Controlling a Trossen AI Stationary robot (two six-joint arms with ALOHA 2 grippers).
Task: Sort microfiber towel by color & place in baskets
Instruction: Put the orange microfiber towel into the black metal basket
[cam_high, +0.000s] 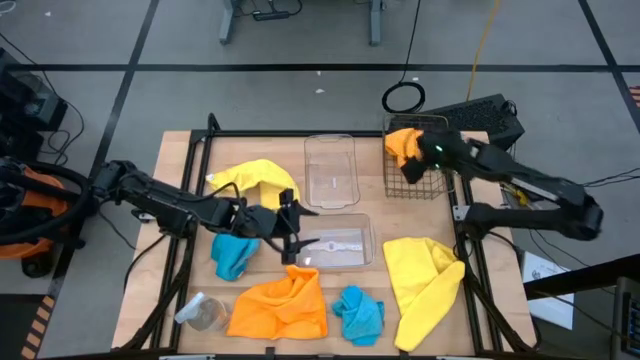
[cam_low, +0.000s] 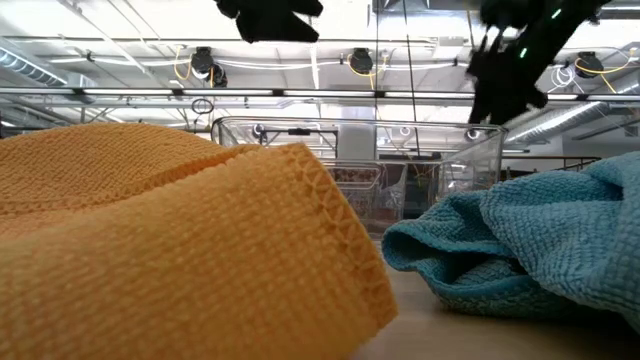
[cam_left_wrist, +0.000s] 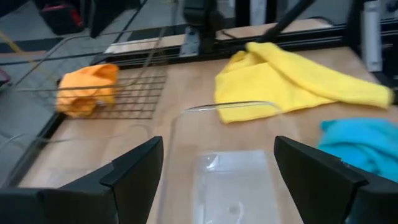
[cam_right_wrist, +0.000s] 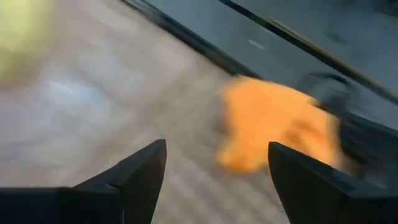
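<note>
Six towels show in the high view. One orange towel lies in the far left corner of the dark wire basket. A yellow towel, a turquoise towel, an orange towel, a second turquoise towel and a second yellow towel lie on the table. My left gripper hovers open and empty at the left end of the near clear bin. My right gripper hangs open and empty over the wire basket, beside the orange towel.
A second clear bin stands empty at the far middle of the table. A small clear jar lies near the front left corner. In the low view the near orange towel and turquoise towel fill the foreground.
</note>
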